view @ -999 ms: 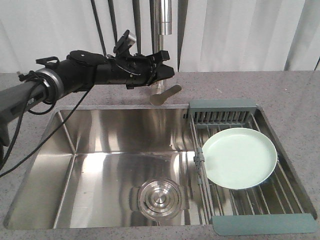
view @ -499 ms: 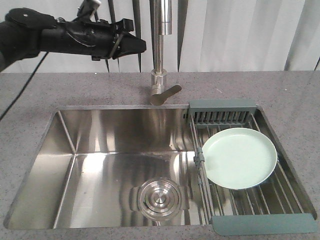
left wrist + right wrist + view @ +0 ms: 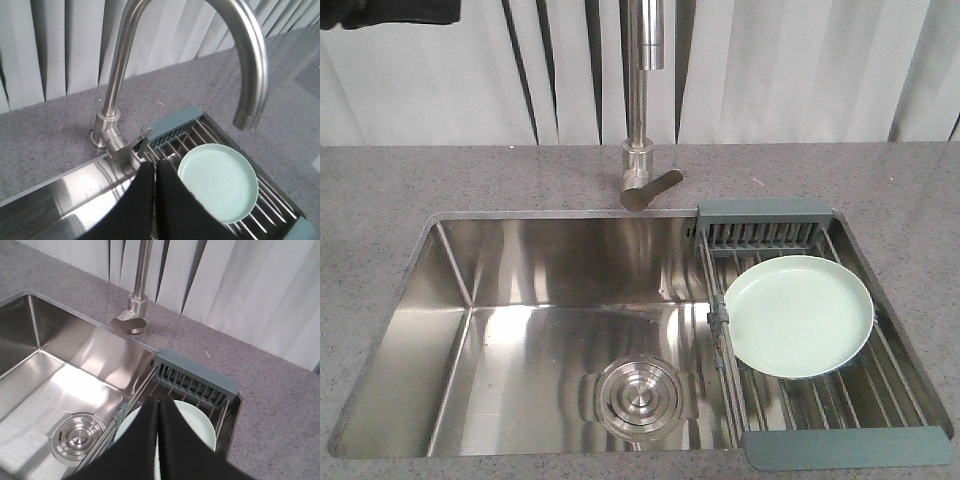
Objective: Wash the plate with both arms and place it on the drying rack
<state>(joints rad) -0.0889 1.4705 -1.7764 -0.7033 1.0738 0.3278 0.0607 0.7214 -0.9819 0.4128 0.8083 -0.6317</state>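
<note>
The pale mint-green plate [image 3: 800, 315] lies face up on the drying rack [image 3: 765, 212], which spans the right end of the sink. In the front view only a black bit of the left arm [image 3: 390, 10] shows at the top left corner. My left gripper [image 3: 155, 166] is shut with nothing held, high above the sink's back edge, with the plate [image 3: 220, 182] to its right on the rack [image 3: 170, 131]. My right gripper [image 3: 158, 401] is shut and empty, held up off to the front right of the rack [image 3: 195, 377], and hiding part of the plate.
A tall steel faucet [image 3: 642, 100] with its lever rises behind the steel sink basin [image 3: 470, 300]; its curved spout [image 3: 247, 65] arches close to the left wrist. A round drain cover [image 3: 638, 395] sits in the basin floor. Grey speckled countertop [image 3: 910, 190] and pale curtains surround the sink.
The left arm has lifted from beside the faucet and pulled back up to the left, almost out of the front view. The plate has stayed on the rack.
</note>
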